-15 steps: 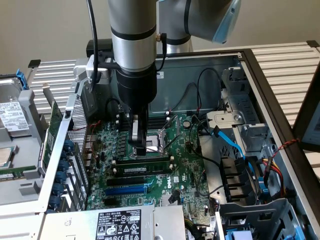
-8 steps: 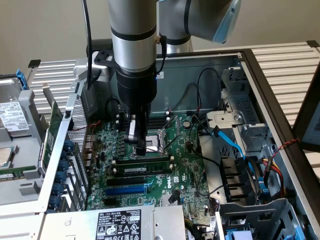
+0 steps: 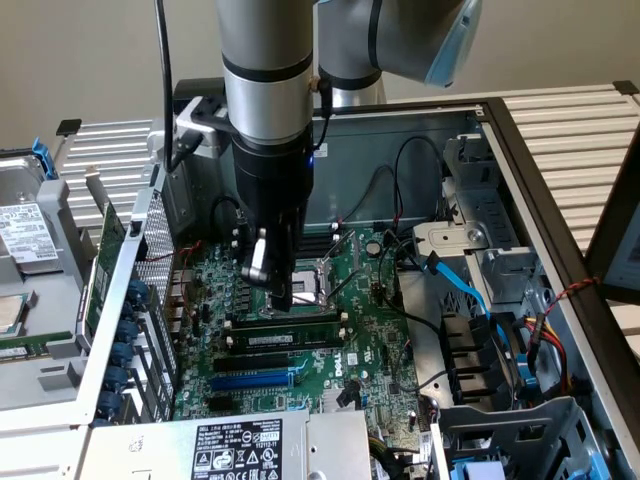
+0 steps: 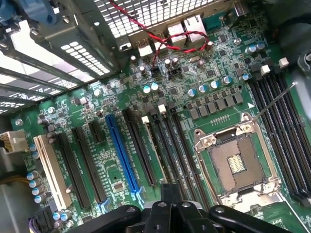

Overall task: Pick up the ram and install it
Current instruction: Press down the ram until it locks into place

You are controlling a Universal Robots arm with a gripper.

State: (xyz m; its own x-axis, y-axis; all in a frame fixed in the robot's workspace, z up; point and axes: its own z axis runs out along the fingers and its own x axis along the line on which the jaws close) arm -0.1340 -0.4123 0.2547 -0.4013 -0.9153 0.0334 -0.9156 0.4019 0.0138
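Step in hand: seating. The gripper (image 3: pixel 283 298), fingers pressed together and holding nothing, hovers above the ram (image 3: pixel 288 326). The ram stands in a slot just beside the CPU socket (image 3: pixel 316 274), mid-motherboard. Judged: it needs square downward pressure. The blue expansion slot (image 3: pixel 268 379) and loose cables (image 3: pixel 400 170) lie clear.

The arm (image 3: pixel 266 70) was a thick silver-grey cylinder ringed by a black band, with a pale blue cap (image 3: pixel 452 45) on the joint behind it. Below the band sat a black wrist section showing a small blue light. A black cable ran down the exterior view's left side to a grey bracket. The gripper (image 3: pixel 281 296) was black with a silver finger; in the wrist view its black linkage bars carried round screws (image 4: pixel 171 211).
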